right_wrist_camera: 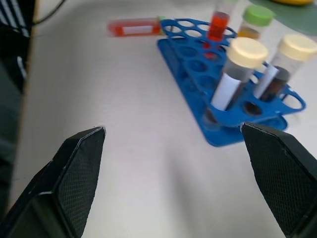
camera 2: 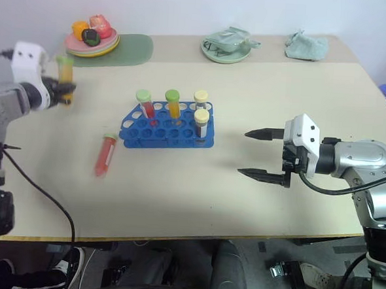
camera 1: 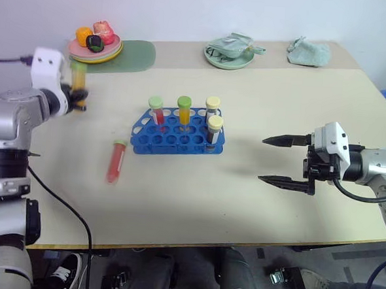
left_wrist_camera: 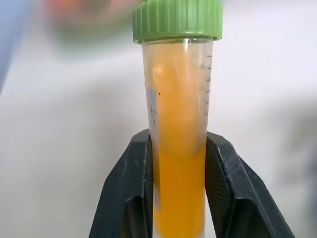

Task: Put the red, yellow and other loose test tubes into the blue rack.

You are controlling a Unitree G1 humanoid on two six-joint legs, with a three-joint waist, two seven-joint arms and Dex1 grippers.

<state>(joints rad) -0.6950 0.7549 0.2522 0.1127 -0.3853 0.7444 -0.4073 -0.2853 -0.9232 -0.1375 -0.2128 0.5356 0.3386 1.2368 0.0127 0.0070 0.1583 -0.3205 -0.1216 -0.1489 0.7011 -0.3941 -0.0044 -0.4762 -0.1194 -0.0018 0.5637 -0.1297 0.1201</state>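
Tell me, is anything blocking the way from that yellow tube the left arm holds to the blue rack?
Nothing visible does. The yellow tube, clamped upright in the left gripper, is lifted off the table; only bare table lies between it and the blue rack, which has empty holes.

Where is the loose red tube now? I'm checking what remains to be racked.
In the left eye view the red tube lies flat on the table, just left of the blue rack.

Bright, even light with soft shadows; the left wrist view's background is blurred.
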